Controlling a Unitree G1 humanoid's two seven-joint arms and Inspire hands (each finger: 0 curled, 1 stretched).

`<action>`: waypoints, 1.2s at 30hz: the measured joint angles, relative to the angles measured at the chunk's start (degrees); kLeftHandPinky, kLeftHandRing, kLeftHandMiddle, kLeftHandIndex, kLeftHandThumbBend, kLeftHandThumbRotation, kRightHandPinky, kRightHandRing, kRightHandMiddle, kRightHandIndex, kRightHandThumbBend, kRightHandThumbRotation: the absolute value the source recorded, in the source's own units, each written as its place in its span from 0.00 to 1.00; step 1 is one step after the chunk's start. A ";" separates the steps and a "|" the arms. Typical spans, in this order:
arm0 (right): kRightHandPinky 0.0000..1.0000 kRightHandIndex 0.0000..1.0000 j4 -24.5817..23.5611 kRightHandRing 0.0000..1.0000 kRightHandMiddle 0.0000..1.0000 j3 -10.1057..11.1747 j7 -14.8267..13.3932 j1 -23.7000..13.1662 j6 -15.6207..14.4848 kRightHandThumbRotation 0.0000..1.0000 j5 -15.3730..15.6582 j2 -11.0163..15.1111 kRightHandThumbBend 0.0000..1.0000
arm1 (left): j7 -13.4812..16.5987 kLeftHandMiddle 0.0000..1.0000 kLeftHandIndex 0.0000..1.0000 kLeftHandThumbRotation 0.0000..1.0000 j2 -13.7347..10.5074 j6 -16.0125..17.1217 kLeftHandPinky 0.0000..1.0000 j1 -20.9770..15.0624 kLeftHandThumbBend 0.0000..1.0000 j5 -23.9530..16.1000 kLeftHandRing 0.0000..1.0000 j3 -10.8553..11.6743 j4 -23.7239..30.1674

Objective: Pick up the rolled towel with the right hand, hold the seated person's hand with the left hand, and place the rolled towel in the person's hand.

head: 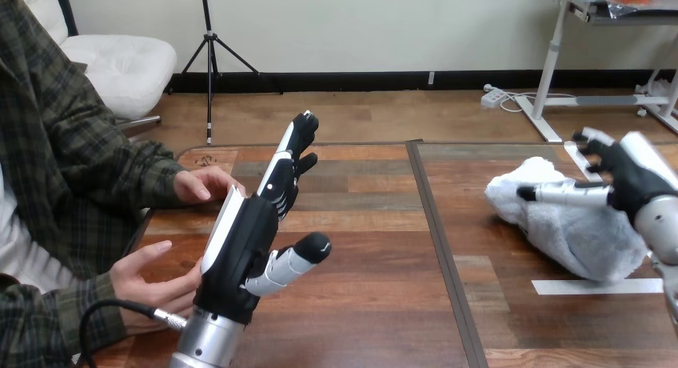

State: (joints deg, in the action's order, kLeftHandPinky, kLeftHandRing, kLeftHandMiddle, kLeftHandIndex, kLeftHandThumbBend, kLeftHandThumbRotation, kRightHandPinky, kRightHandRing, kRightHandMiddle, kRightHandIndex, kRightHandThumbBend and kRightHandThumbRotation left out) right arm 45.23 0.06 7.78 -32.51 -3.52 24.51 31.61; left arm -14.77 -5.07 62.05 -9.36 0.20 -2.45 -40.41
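The rolled towel point(572, 232), white and fluffy, lies on the table at the right. My right hand point(632, 180) is over its right end, open. Its thumb stretches left across the towel's top and its fingers are loosely bent above the far side, not closed on the towel. My left hand point(244, 248) stands upright at the left, open, with straight fingers pointing away and the thumb out to the right. The person's nearer hand point(152, 280) lies against the back of my left hand. Their farther hand point(204, 184) touches the upper end of its back. My left hand curls round neither.
A dark seam point(436, 224) runs front to back down the middle of the wooden table. A white tape strip point(596, 286) lies in front of the towel, and another point(577, 156) behind it. The person's sleeve point(88, 176) covers the table's left edge.
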 measured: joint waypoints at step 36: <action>0.52 0.95 27.57 0.72 0.79 -11.83 1.63 -19.99 -2.13 0.47 5.41 0.18 1.00 | -2.67 1.00 1.00 0.80 1.42 -1.92 0.97 3.12 1.00 4.93 0.99 -1.52 9.53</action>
State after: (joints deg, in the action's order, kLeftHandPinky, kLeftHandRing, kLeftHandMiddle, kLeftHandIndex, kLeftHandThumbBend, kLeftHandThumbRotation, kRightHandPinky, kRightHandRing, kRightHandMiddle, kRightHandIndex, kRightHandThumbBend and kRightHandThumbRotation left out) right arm 72.81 -11.77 9.41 -52.50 -5.65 29.93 31.79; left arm -17.44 -3.66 60.13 -6.24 5.13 -3.98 -30.88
